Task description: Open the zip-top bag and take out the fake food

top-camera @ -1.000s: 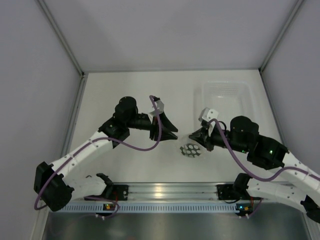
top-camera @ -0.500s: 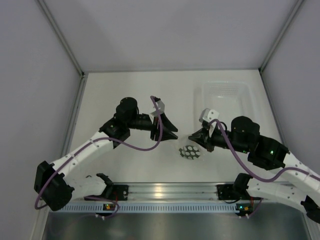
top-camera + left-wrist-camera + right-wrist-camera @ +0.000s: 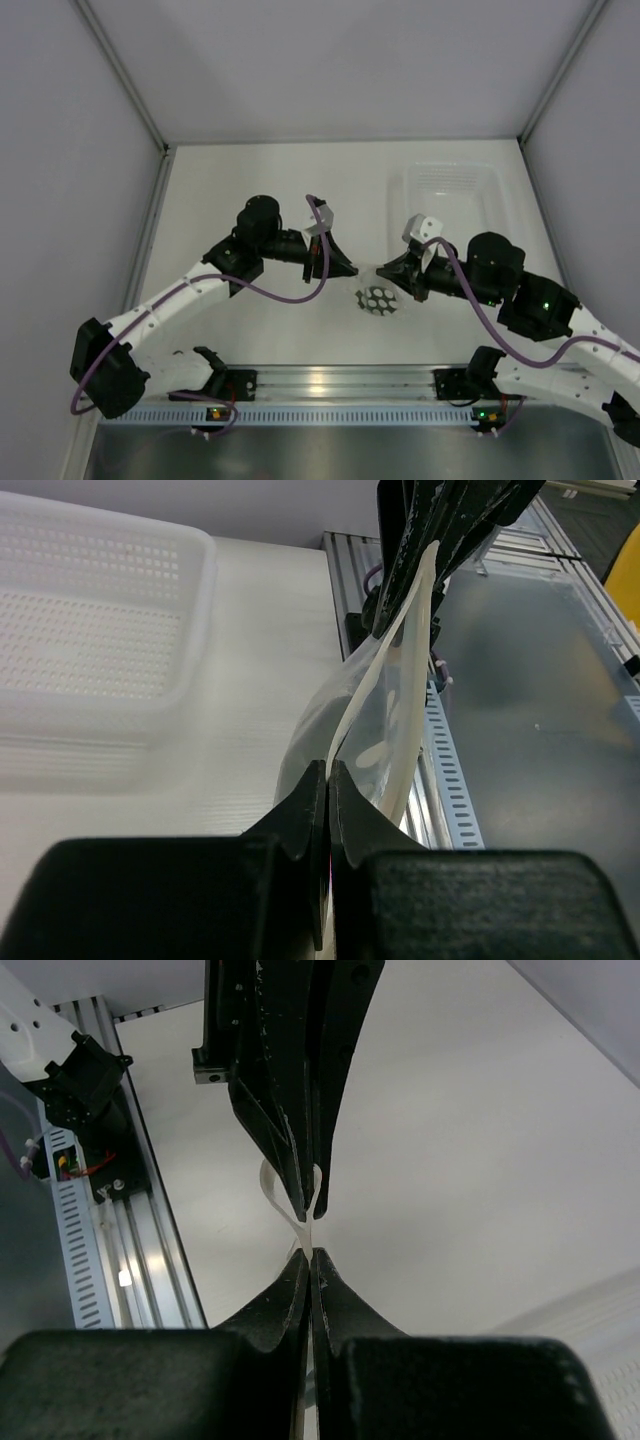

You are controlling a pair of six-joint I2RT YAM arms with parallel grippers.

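Clear zip-top bag (white hexagon spots)

Tray behind right gripper; tabletop room left.

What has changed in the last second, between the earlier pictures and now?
The left fingers moved slightly right toward the zip-top bag and closed on its upper edge. The right fingers stayed shut on that edge from the other side. The bag and the tray kept their places.
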